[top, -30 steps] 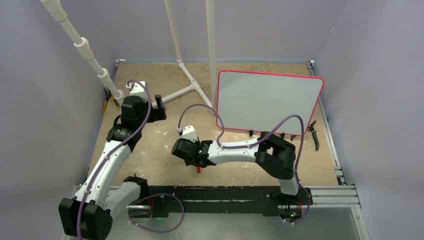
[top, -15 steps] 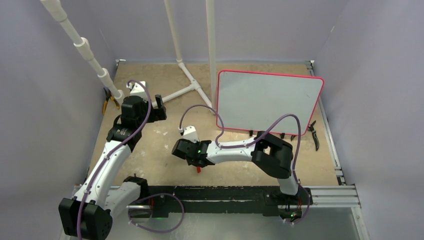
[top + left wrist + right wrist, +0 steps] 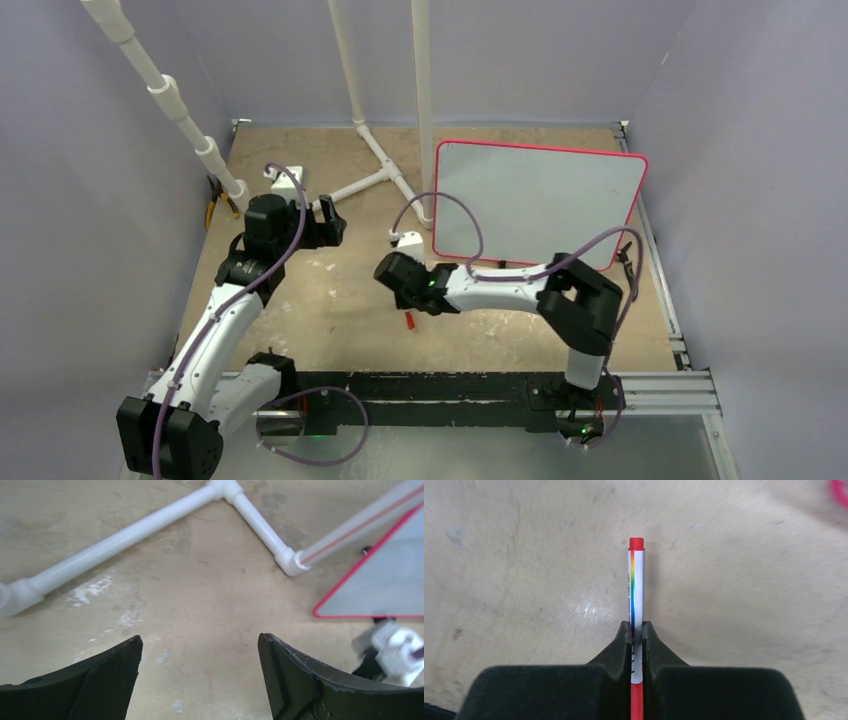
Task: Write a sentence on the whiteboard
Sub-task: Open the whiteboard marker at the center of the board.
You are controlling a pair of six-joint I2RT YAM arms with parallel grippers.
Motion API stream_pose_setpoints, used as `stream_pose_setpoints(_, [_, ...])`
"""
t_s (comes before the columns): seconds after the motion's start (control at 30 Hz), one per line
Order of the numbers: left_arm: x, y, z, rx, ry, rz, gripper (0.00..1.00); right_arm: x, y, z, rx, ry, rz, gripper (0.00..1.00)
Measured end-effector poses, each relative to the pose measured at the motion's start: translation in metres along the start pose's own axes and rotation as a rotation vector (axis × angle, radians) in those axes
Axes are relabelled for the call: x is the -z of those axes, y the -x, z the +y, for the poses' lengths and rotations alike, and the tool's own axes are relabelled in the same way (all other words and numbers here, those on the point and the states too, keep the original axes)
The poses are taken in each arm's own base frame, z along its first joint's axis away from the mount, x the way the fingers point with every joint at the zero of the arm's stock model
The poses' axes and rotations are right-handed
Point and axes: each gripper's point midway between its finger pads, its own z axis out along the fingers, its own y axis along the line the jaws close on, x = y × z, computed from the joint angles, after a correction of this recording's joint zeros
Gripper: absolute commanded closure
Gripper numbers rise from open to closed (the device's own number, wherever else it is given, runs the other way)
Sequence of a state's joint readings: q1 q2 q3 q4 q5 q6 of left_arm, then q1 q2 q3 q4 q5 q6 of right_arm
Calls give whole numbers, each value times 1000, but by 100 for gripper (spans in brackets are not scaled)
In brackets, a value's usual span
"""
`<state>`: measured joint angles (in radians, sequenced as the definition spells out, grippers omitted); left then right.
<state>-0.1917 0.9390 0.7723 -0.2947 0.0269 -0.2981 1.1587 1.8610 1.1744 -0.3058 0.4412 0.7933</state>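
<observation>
**A:** At mid-table, what does the right gripper (image 3: 636, 630) hold?
**B:** A marker (image 3: 636, 580), pinched tight between its jaws (white barrel, red at both ends).
**A:** And the left gripper (image 3: 200, 650)?
**B:** Spread wide over the table (image 3: 330, 310), facing the pipes (image 3: 125, 535).
**A:** The whiteboard (image 3: 535, 205)?
**B:** Upright at the far right, just beyond the right arm.

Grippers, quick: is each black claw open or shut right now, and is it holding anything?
Left gripper: open, holding nothing.
Right gripper: closed on the slim white marker with red cap.
</observation>
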Motion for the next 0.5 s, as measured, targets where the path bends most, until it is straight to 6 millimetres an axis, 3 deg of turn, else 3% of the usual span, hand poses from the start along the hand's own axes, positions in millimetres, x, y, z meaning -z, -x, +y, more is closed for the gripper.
stream_pose_setpoints(0.07, [0, -8, -13, -1, -68, 18, 21, 8, 17, -10, -51, 24, -32, 100])
stream_pose_setpoints(0.17, [3, -31, -45, -16, -213, 78, 22, 30, 62, -20, -143, 81, -145, 100])
stream_pose_setpoints(0.3, [17, -63, -99, -26, -448, 163, 23, 65, 119, -10, -242, 197, -316, 100])
stream_pose_setpoints(0.4, [27, -74, -122, 10, -574, 180, 22, 87, 142, -4, -287, 270, -403, 100])
stream_pose_setpoints(0.5, [35, -78, -136, 61, -660, 175, 21, 98, 150, -3, -311, 311, -450, 100])
